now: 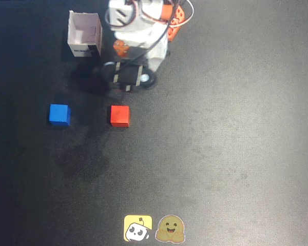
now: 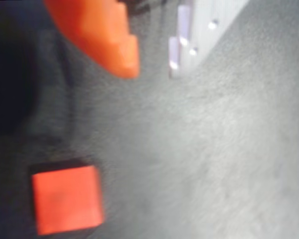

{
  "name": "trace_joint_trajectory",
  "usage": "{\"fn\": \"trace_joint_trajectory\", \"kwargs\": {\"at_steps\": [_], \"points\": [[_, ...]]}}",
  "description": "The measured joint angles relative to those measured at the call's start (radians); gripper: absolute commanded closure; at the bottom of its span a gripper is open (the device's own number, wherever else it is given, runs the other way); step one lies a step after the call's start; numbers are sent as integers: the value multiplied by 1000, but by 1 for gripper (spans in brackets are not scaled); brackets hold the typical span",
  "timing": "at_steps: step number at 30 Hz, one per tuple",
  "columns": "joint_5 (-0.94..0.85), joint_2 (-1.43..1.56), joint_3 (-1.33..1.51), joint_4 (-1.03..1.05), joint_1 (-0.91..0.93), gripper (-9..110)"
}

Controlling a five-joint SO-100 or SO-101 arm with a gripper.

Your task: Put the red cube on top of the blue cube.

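Note:
In the overhead view the red cube (image 1: 120,116) sits on the dark mat, with the blue cube (image 1: 59,114) to its left and a clear gap between them. The arm (image 1: 138,36) is folded at the top, its wrist (image 1: 127,77) pointing down just above the red cube. In the blurred wrist view the gripper (image 2: 153,69) is at the top: an orange finger (image 2: 99,35) and a pale finger (image 2: 182,40) with a narrow gap between them and nothing held. The red cube (image 2: 66,206) lies at lower left, well clear of the fingers. The blue cube is out of the wrist view.
A white open box (image 1: 85,34) stands at the top left beside the arm's base. Two cartoon stickers (image 1: 154,228) sit at the bottom edge of the mat.

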Motion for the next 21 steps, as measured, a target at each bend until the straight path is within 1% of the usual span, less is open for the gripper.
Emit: {"fn": "trace_joint_trajectory", "kwargs": {"at_steps": [2, 7, 8, 9, 14, 21], "points": [[0, -38, -37, 6, 23, 87], [0, -132, -95, 6, 78, 87], [0, -150, -103, 6, 87, 83], [0, -170, -110, 6, 98, 82], [0, -247, -118, -37, 133, 82], [-28, -336, -118, -124, 137, 82]]}}
